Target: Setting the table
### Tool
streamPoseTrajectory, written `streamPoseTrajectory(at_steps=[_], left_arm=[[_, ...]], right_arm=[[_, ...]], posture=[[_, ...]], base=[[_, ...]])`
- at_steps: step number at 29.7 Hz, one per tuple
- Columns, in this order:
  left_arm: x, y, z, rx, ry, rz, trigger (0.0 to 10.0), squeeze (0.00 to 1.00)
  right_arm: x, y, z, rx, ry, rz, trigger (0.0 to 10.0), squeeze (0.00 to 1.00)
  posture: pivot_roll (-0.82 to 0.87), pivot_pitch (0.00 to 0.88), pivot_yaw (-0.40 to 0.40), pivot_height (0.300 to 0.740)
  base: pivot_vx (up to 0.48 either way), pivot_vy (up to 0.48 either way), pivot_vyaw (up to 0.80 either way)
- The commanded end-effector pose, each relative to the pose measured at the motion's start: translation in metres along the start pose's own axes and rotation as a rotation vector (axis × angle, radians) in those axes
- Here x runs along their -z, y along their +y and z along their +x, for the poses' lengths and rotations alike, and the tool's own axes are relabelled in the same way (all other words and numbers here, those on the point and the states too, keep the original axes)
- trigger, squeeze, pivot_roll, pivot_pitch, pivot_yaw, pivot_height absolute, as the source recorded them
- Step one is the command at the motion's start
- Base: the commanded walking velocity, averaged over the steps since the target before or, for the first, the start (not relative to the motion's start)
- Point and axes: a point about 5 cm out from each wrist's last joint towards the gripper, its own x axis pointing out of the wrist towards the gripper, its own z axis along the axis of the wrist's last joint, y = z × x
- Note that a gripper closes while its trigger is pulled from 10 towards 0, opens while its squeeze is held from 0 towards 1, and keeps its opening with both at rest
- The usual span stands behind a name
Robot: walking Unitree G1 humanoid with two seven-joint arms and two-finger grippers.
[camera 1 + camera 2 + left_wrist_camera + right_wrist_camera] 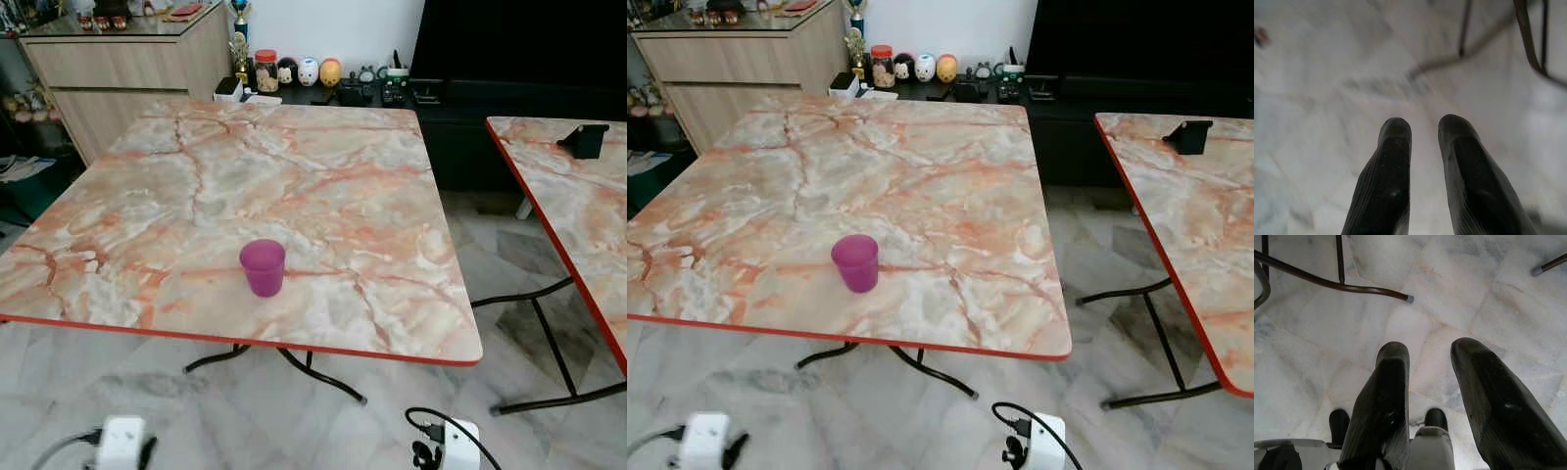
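A marble-patterned desk point(323, 186) with a red edge carries one purple cup point(263, 266) near its front edge. A second matching desk point(578, 211) beside it carries a small black object point(585, 140).

Below the near red edge of the bench point(294, 345) I see my two arm ends as white, rounded housings. The left one point(120, 441) has dark fittings and a thin cable at its side. The right one point(458, 443) carries a black cable looping off a black plug.

Through the wrist cameras, my left gripper point(1425, 128) and right gripper point(1432, 352) each show two long black fingers with blunt rounded tips, parted by a gap, their surfaces finely ribbed.
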Motion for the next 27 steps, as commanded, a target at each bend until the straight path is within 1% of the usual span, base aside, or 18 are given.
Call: streamPoseTrajectory(at_steps=[1, 2, 3, 5, 6, 8, 9, 12, 13, 15, 16, 17, 18, 19, 21, 23, 25, 27], left_arm=[[-0.010, 0.005, -0.003, -0.032, -0.101, -0.008, 10.0, 0.00], [-0.015, 0.009, -0.005, -0.047, -0.146, -0.007, 10.0, 0.00], [-0.023, 0.018, -0.012, -0.121, -0.223, 0.012, 10.0, 0.00], [-0.026, 0.023, -0.017, -0.158, -0.257, 0.005, 10.0, 0.00], [-0.035, 0.032, -0.027, -0.231, -0.331, -0.004, 10.0, 0.00], [-0.042, 0.036, -0.032, -0.270, -0.373, 0.000, 10.0, 0.00], [-0.056, 0.043, -0.037, -0.330, -0.434, 0.033, 10.0, 0.00], [-0.083, 0.057, -0.039, -0.451, -0.535, 0.043, 10.0, 0.00], [-0.103, 0.061, -0.038, -0.478, -0.601, 0.047, 10.0, 0.00], [-0.134, 0.062, -0.034, -0.472, -0.697, 0.052, 10.0, 0.00], [-0.166, 0.057, -0.031, -0.448, -0.793, 0.078, 10.0, 0.00], [-0.177, 0.054, -0.030, -0.437, -0.825, 0.092, 10.0, 0.00], [-0.177, 0.054, -0.030, -0.437, -0.825, 0.092, 10.0, 0.00], [-0.199, 0.043, -0.028, -0.373, -0.887, 0.113, 10.0, 0.00], [-0.211, 0.035, -0.026, -0.329, -0.912, 0.124, 10.0, 0.00], [-0.229, -0.008, -0.013, -0.048, -0.914, 0.123, 10.0, 0.00], [-0.238, -0.040, -0.007, 0.147, -0.909, 0.110, 10.0, 0.00], [-0.240, -0.054, -0.005, 0.218, -0.891, 0.066, 10.0, 0.00]], right_arm=[[0.000, -0.002, 0.000, 0.003, -0.009, 0.010, 10.0, 0.00], [0.000, -0.002, -0.001, 0.000, -0.011, 0.010, 10.0, 0.00], [0.000, -0.003, -0.001, -0.001, -0.010, 0.009, 10.0, 0.00], [0.000, -0.003, -0.001, 0.000, -0.009, 0.009, 10.0, 0.00], [0.000, -0.004, -0.001, 0.007, -0.015, 0.016, 10.0, 0.00], [-0.001, -0.005, -0.001, 0.010, -0.019, 0.021, 10.0, 0.00], [-0.001, -0.005, -0.001, 0.011, -0.021, 0.020, 10.0, 0.00], [-0.002, -0.006, -0.001, 0.010, -0.019, 0.013, 10.0, 0.00], [-0.002, -0.007, -0.001, 0.008, -0.018, 0.009, 10.0, 0.00], [-0.003, -0.007, -0.001, 0.008, -0.020, 0.001, 10.0, 0.00], [-0.004, -0.009, -0.001, 0.023, -0.032, 0.010, 10.0, 0.00], [-0.005, -0.010, -0.001, 0.028, -0.035, 0.015, 10.0, 0.00], [-0.005, -0.010, -0.001, 0.028, -0.035, 0.015, 10.0, 0.00], [-0.005, -0.011, -0.001, 0.032, -0.034, 0.018, 10.0, 0.00], [-0.005, -0.011, -0.001, 0.032, -0.033, 0.018, 10.0, 0.00], [-0.005, -0.011, -0.001, 0.037, -0.030, 0.024, 10.0, 0.00], [-0.004, -0.011, -0.001, 0.043, -0.026, 0.029, 10.0, 0.00], [-0.003, -0.012, -0.001, 0.048, -0.022, 0.032, 10.0, 0.00]], posture=[[0.12, 0.000, -0.008, 0.724], [0.12, 0.000, -0.009, 0.724], [0.12, 0.000, -0.012, 0.724], [0.12, 0.000, -0.013, 0.724], [0.12, 0.000, -0.017, 0.724], [0.13, 0.000, -0.021, 0.724], [0.14, 0.000, -0.027, 0.724], [0.14, 0.000, -0.035, 0.724], [0.15, 0.000, -0.038, 0.724], [0.15, 0.000, -0.038, 0.724], [0.15, 0.000, -0.034, 0.724], [0.14, 0.000, -0.031, 0.724], [0.14, 0.000, -0.031, 0.724], [0.14, 0.000, -0.029, 0.724], [0.14, 0.000, -0.027, 0.724], [0.13, 0.000, -0.021, 0.724], [0.13, 0.000, -0.013, 0.724], [0.11, 0.000, -0.003, 0.724]], base=[[0.000, 0.000, 0.00], [0.000, 0.000, 0.00], [0.000, 0.000, 0.00], [0.000, 0.000, 0.00], [0.000, 0.000, 0.00], [0.000, 0.000, 0.00], [0.000, 0.000, 0.00], [0.000, 0.000, 0.00], [0.000, 0.000, 0.00], [0.000, 0.000, 0.00], [0.000, 0.000, 0.00], [0.000, 0.000, 0.00], [0.000, 0.000, 0.00], [0.000, 0.000, 0.00], [0.000, 0.000, 0.00], [0.000, 0.000, 0.00], [0.000, 0.000, 0.00], [0.000, 0.000, 0.00]])
